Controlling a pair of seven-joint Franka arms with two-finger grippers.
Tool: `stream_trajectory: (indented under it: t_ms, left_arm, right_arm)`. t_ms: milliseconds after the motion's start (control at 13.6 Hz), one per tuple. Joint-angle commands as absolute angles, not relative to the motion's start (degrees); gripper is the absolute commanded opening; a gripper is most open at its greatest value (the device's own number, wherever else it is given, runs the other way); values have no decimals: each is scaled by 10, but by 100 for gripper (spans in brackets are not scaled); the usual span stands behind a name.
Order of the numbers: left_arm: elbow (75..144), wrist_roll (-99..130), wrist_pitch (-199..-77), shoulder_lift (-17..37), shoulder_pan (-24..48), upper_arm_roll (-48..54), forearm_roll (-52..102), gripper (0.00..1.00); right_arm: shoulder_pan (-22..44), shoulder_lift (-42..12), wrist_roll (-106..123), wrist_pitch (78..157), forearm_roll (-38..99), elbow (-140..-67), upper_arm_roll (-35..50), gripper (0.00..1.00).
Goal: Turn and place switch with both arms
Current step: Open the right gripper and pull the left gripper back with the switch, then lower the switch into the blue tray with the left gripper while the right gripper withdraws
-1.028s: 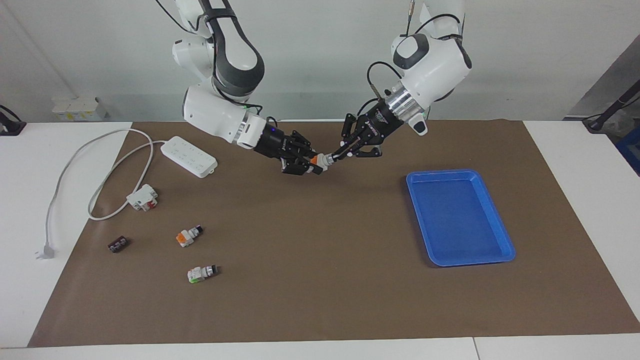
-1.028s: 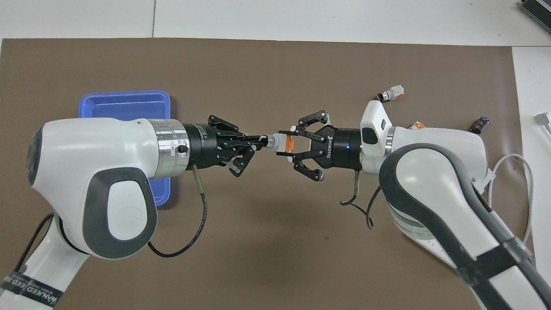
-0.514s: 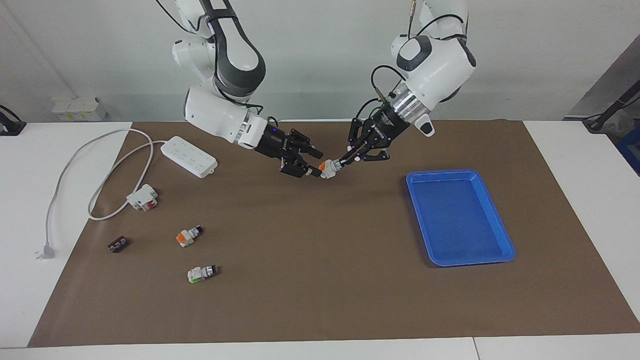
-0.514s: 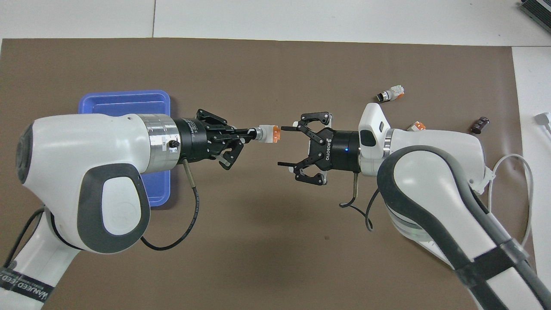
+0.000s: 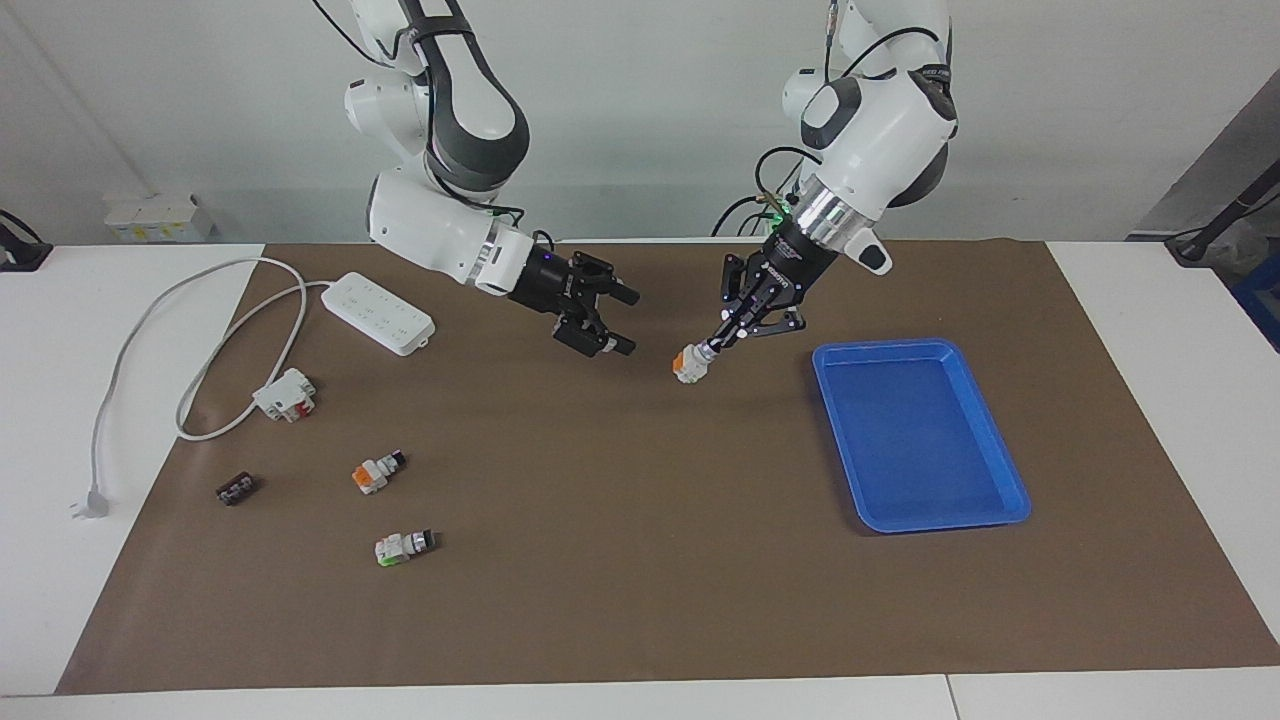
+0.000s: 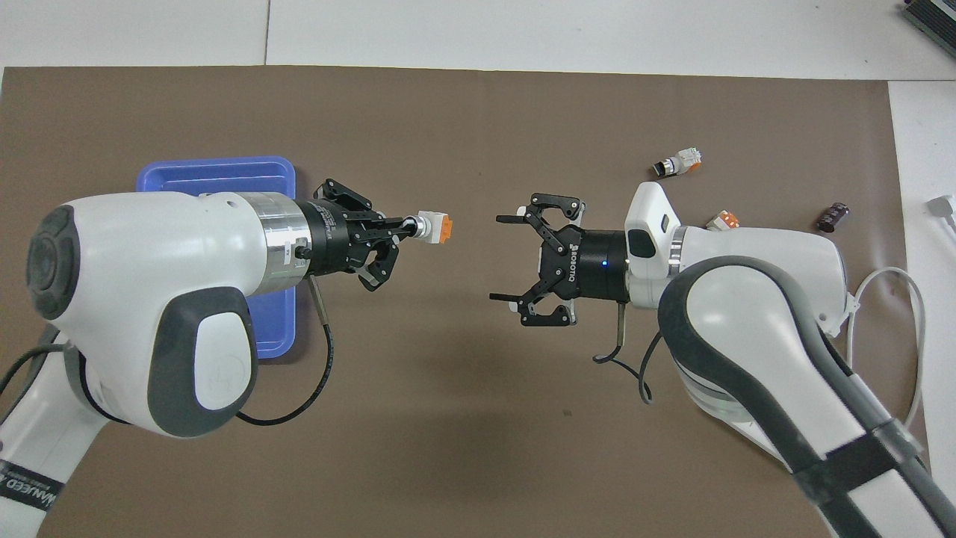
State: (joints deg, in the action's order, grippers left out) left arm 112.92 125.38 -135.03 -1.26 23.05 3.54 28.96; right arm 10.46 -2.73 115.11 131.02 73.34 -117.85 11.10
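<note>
Facing view, centre frame: the left gripper [image 5: 708, 348] pinches the switch [image 5: 690, 363] by its knob above the mat; carry it level into the blue tray [image 5: 1000, 470]. The right gripper [image 5: 612, 318] gapes wide, empty.

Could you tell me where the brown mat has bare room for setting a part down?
Bare: the brown mat between the blue tray and the loose switches, and the tray's floor. Crowded: the right arm's end, with power strip, cable, white block and dark block.
</note>
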Motion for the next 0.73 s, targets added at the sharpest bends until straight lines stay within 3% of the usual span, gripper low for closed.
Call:
stream_trajectory:
  t_ms: [0, 367, 661]
  left_arm:
    - [1133, 1162, -1330, -17, 236, 33, 246, 0]
    - [1133, 920, -1259, -23, 214, 32, 177, 0]
    - [1133, 720, -1190, -30, 171, 32, 131, 0]
  right_arm:
    - [80, -11, 1096, 1310, 639, -1175, 112, 100]
    - [55, -4, 943, 1302, 337, -1097, 111, 100]
    - [52, 3, 798, 1254, 203, -1054, 108, 100]
